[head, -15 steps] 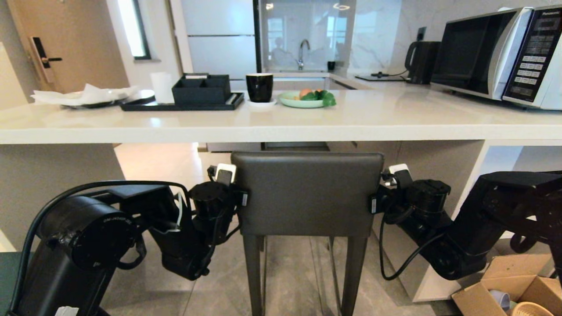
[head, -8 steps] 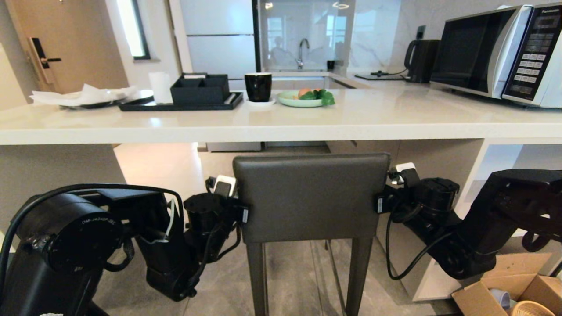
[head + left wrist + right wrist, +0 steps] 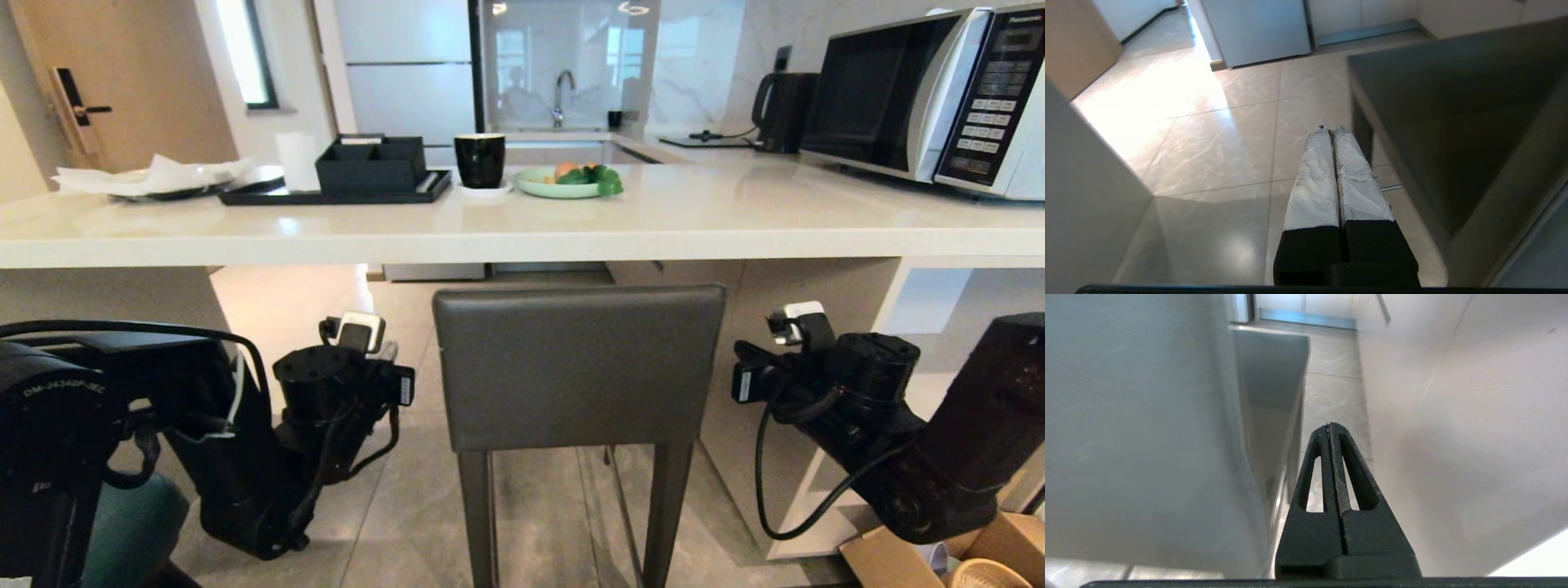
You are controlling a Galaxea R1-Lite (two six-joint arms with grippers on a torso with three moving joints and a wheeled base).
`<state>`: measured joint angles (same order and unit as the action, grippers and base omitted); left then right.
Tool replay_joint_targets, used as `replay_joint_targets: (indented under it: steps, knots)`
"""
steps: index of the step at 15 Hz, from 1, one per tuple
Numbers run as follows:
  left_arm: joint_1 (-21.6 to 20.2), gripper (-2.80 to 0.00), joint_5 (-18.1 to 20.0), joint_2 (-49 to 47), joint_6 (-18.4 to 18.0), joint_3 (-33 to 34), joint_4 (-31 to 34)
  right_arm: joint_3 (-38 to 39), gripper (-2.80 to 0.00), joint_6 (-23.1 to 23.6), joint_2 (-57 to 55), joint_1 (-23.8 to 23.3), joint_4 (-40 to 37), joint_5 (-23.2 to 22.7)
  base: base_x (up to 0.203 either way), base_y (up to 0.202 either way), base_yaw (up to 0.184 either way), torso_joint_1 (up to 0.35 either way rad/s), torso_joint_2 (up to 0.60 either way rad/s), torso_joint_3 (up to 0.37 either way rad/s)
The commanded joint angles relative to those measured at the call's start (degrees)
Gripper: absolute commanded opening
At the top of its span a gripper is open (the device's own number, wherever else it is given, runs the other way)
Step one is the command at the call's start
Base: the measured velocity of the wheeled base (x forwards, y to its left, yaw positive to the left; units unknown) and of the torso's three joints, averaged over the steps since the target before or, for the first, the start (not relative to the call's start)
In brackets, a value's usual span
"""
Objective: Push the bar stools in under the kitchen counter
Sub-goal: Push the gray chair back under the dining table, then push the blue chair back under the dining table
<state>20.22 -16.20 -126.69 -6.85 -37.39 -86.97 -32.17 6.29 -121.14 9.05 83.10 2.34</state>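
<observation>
The grey stool [image 3: 578, 367] stands in the middle of the head view, right in front of the kitchen counter [image 3: 522, 233]. Its boxy back faces the robot, so the seat points away, in toward the space under the counter. The back is wider than it is tall, and its long side runs left to right, the same way as the counter's front edge. The top of the back sits just below the thick white slab, and the two grey legs that show go straight down to the tiled floor [image 3: 539, 523]. The left gripper [image 3: 1331, 132] hangs in the air just beside the stool's left side, not touching it, with its two white-wrapped fingers [image 3: 1314, 179] pressed together and holding nothing. The right gripper [image 3: 1329, 425] is on the stool's other side (between the stool and a pale counter panel), also apart from the stool, and its black fingers [image 3: 1349, 473] are pressed together with nothing between them. On the counter top sit a black cup [image 3: 481, 160], a green plate [image 3: 563, 186] with food, a black tray [image 3: 339, 189] with a box on it, and a microwave [image 3: 931, 102] off to the right. A cardboard box [image 3: 939, 555] lies on the floor at the lower right.
</observation>
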Motion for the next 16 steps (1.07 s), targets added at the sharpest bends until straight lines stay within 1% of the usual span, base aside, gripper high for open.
replay_joint_targets:
  steps: [1,4,6,8,9,10,11,12,13,14,15,16]
  knots:
    - [-0.24,-2.8,-0.14,8.21,0.61,4.82,-0.69,5.6,-2.8,-0.09,6.92,-1.35,1.06,0.18,0.0,0.0,0.0,0.0,0.0,0.0]
    - [-0.06,-2.8,-0.42,18.53,1.52,13.97,-0.69,12.45,-2.8,-1.19,17.87,-1.97,0.69,0.37,0.0,0.0,0.0,0.0,0.0,0.0]
    - [0.27,-2.8,-0.43,26.07,1.57,18.67,-0.69,15.48,-2.8,-1.43,26.73,-2.18,-2.36,1.57,0.0,0.0,0.0,0.0,0.0,0.0]
    - [0.87,-2.8,-0.29,34.72,1.49,23.51,-0.69,16.04,-2.8,-1.53,38.34,-2.27,-10.07,3.07,0.0,0.0,0.0,0.0,0.0,0.0]
    - [0.97,-2.8,-0.41,39.16,1.28,25.15,-0.01,15.3,-2.8,-1.57,44.74,-2.3,-15.76,3.52,0.0,0.0,0.0,0.0,0.0,0.0]
    - [0.8,-2.8,-0.54,44.59,1.11,26.05,2.23,13.8,-2.8,-1.61,51.95,-2.32,-23.36,3.87,0.0,0.0,0.0,0.0,0.0,0.0]
    - [0.39,-2.8,-0.63,50.82,1.0,26.25,6.25,11.48,-2.8,-1.72,59.46,-2.33,-33.0,4.14,0.0,0.0,0.0,0.0,0.0,0.0]
    - [0.06,-2.8,-0.72,57.21,0.93,25.77,11.65,8.7,-2.8,-2.05,66.22,-2.34,-43.24,4.32,0.0,0.0,0.0,0.0,0.0,0.0]
    - [-0.51,-2.8,-0.97,64.4,0.94,24.4,19.56,5.1,-2.8,-2.72,72.84,-2.35,-54.97,4.48,0.0,0.0,0.0,0.0,0.0,0.0]
    - [-2.06,-2.8,-1.26,71.13,1.11,22.4,28.52,1.18,-2.8,-3.48,78.46,-2.36,-65.78,4.66,0.0,0.0,0.0,0.0,0.0,0.0]
    - [-4.44,-2.8,-1.41,77.49,1.33,20.2,36.85,-2.18,-2.8,-4.13,83.17,-2.42,-73.34,4.96,0.0,0.0,0.0,0.0,0.0,0.0]
    - [-6.39,-2.8,-1.52,82.98,1.51,17.99,44.18,-4.19,-2.8,-4.45,86.8,-2.5,-77.61,5.59,0.0,0.0,0.0,0.0,0.0,0.0]
